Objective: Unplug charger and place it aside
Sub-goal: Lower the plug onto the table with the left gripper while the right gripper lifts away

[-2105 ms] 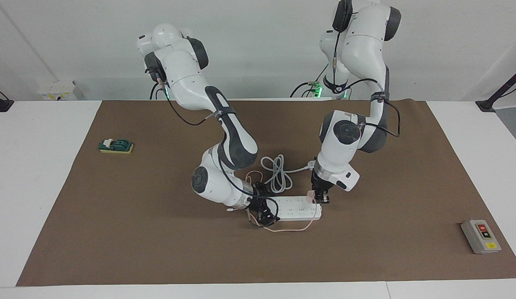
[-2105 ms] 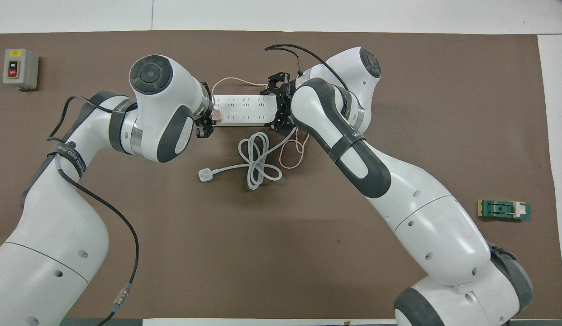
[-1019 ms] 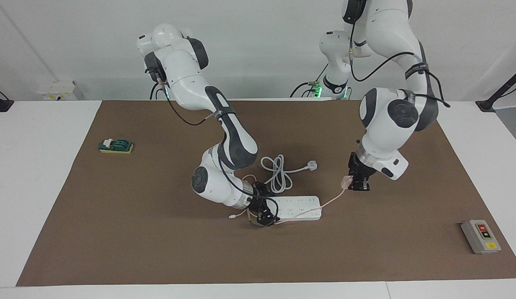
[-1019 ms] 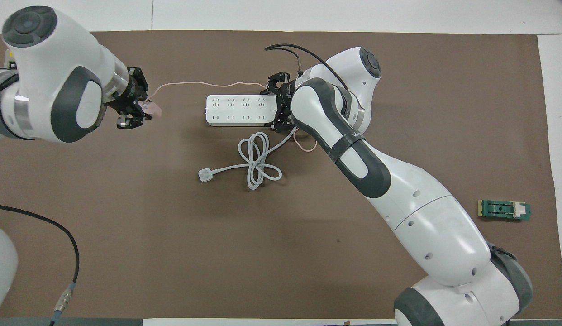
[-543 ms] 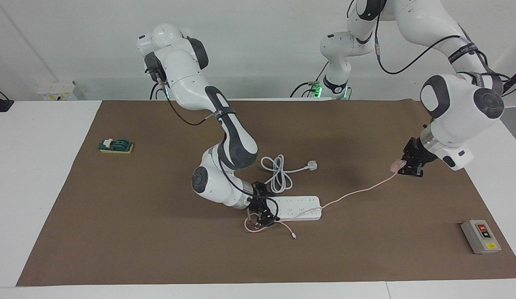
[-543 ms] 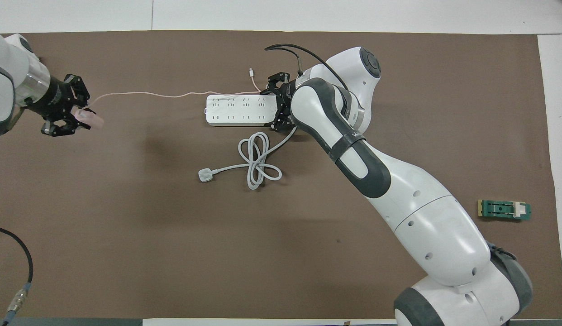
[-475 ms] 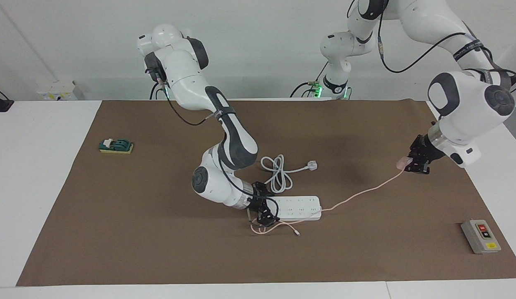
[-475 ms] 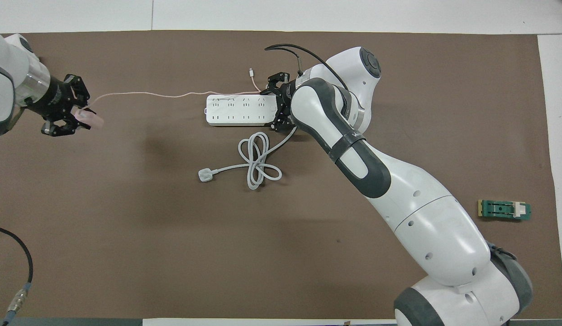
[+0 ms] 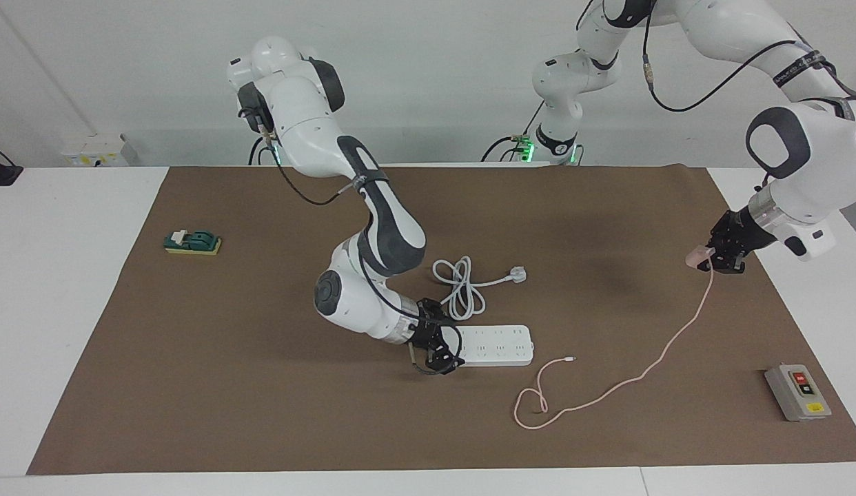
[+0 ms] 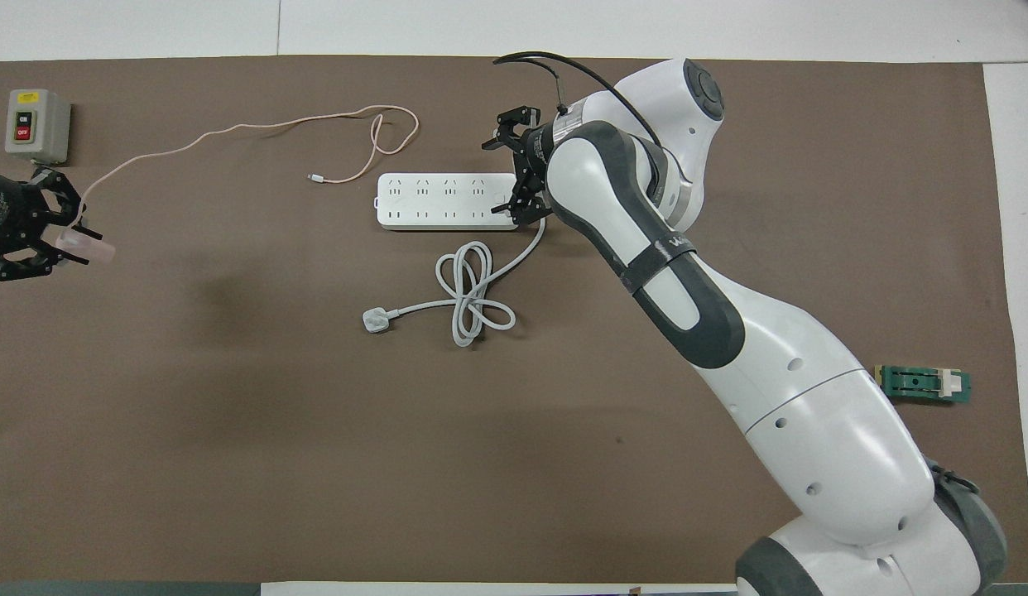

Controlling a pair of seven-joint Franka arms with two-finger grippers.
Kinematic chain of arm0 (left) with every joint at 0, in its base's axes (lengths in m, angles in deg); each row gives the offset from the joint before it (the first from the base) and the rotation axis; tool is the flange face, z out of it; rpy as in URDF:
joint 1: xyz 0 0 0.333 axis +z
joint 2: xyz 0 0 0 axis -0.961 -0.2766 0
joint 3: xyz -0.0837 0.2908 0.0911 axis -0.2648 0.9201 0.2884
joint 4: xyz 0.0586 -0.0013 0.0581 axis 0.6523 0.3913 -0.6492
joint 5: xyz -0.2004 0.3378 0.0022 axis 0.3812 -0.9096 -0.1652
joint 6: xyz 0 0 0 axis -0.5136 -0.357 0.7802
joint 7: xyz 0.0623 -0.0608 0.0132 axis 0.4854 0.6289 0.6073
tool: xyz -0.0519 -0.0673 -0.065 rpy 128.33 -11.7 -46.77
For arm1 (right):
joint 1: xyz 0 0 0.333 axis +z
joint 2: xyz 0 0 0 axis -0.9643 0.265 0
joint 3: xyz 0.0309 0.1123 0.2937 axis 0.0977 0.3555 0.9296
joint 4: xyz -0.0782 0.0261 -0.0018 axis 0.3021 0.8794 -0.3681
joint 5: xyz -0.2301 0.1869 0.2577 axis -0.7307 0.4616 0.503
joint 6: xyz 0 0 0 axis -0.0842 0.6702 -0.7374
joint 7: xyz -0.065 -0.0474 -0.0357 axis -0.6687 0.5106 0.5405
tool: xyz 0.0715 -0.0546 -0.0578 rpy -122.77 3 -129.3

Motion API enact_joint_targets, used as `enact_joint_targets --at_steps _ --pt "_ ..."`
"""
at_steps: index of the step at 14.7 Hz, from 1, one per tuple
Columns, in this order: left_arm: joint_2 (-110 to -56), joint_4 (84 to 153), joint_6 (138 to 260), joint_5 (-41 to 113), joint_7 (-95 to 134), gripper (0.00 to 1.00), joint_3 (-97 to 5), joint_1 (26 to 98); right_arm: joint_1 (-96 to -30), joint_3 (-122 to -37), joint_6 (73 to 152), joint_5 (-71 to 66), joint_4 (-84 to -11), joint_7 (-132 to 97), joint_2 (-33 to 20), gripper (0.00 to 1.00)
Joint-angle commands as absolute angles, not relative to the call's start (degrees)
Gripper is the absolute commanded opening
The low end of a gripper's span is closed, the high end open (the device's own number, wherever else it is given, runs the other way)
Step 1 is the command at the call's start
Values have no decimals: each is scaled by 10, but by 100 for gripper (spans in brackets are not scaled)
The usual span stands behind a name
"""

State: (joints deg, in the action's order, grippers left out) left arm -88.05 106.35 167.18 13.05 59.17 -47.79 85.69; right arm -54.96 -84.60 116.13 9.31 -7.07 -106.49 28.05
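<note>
The left gripper (image 9: 719,259) held the small pale pink cube charger (image 9: 697,258) up over the brown mat (image 9: 262,413) at the left arm's end. Its thin pink cable (image 9: 610,389) trailed and could snag the grey switch box (image 9: 797,392) (marked ON and OFF). The right gripper (image 9: 438,348) was open at the long white power strip (image 9: 493,345)

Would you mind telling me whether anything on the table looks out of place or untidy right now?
Only the charger's thin pink cable: it hangs from the left hand and sprawls in a loose loop on the mat, its free end beside the power strip. The right hand is at the strip's end.
</note>
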Motion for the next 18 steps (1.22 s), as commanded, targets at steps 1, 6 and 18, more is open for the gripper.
enact_joint_targets --at_steps 1,6,18 --pt "-835 1148 1733 139 589 0 -474 837 -565 -860 1119 83 -124 -1070 211 100" --pt "-835 1148 1730 139 554 0 -473 842 -647 -864 956 26 -135 -1021 112 100" --pt "-835 1060 1644 129 402 100 -471 840 -743 -865 796 -159 -198 -616 -62 100"
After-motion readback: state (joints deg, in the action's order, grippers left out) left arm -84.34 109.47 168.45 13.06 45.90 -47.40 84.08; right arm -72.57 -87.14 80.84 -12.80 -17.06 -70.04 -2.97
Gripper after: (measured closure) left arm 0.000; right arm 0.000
